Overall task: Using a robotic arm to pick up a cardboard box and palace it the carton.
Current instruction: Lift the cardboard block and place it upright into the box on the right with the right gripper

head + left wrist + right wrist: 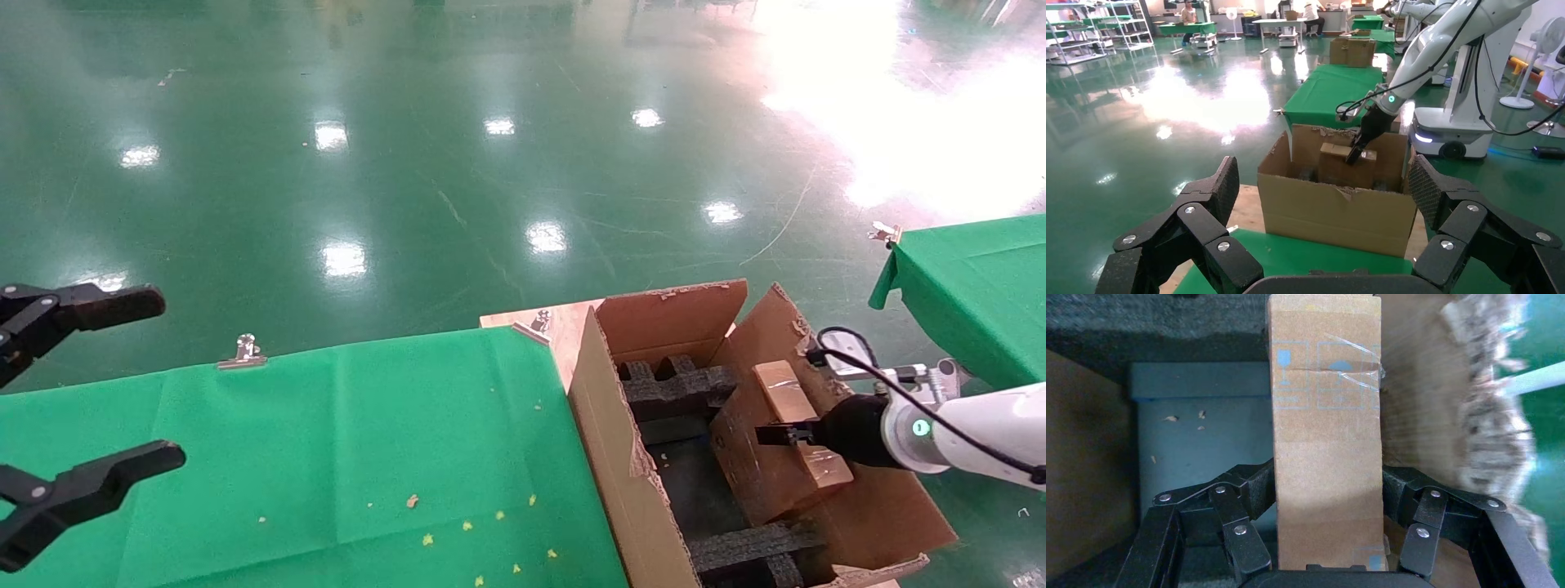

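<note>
1. Right hand [772,434] is closed on the box [797,425]; in the right wrist view its two fingers [1248,496] press both long sides of the box [1327,447], which stands between them.
2. Behind the hand, the arm [964,433] is white with a glowing ring near the wrist and a black cable looping over it; it comes in from the right edge of the head view.
3. Box and hand are down inside the carton [605,425], towards its right side, with the box tilted; whether the box touches anything beneath it cannot be told.
4. Inside the carton lie black foam inserts [674,388] at the far and near ends, and a bare floor shows between them.
5. Carton flaps stand open with ragged edges; the carton sits just beside the right end of the green-covered tabletop [327,449].
6. Left hand [49,408] hangs wide open and empty at the left edge, over the tabletop's near left part, well apart from the carton.
7. From the left wrist view, the left hand's fingers [1205,208] frame the carton [1333,208] and the arm [1438,43] reaching down into it with the box [1340,150].
</note>
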Motion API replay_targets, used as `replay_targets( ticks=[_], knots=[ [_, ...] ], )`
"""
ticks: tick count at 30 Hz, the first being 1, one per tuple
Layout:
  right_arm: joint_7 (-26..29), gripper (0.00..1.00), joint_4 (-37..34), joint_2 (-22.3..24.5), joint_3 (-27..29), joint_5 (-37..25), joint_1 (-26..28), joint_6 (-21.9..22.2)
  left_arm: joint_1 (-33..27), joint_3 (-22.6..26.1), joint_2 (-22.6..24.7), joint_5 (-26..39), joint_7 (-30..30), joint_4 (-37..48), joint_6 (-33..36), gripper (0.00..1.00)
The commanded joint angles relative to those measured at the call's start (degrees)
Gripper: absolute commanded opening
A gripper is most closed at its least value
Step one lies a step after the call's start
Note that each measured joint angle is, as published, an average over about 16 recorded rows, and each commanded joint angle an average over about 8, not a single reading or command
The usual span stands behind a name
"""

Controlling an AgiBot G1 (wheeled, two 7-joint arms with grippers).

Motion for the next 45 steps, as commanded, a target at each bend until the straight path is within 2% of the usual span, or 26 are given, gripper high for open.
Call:
replay_targets(
  ticks=[1, 14, 15, 22, 23, 45],
  knots=[
    [0.9, 0.00, -1.4, -1.2, -0.2, 0.1, -1.5, 1.0, 0.0, 0.0, 0.0, 0.0, 0.0, 0.0, 0.0, 1.00],
    [-0.2, 0.01, -6.2, -5.6, -0.2, 3.7, -7.3, 3.6, 0.0, 0.0, 0.0, 0.0, 0.0, 0.0, 0.0, 1.00],
    [-0.4, 0.07, -6.2, -5.7, -0.2, 3.9, -7.4, 3.6, 0.0, 0.0, 0.0, 0.0, 0.0, 0.0, 0.0, 1.00],
    [-1.6, 0.94, -6.1, -5.9, 0.0, 5.0, -8.2, 4.3, 0.0, 0.0, 0.0, 0.0, 0.0, 0.0, 0.0, 1.00],
    [-1.7, 1.00, -6.1, -5.9, 0.0, 5.1, -8.3, 4.4, 0.0, 0.0, 0.0, 0.0, 0.0, 0.0, 0.0, 1.00],
    [-2.1, 1.00, -4.5, -4.3, 0.1, 3.8, -6.0, 3.7, 0.0, 0.0, 0.0, 0.0, 0.0, 0.0, 0.0, 1.00]
  ],
)
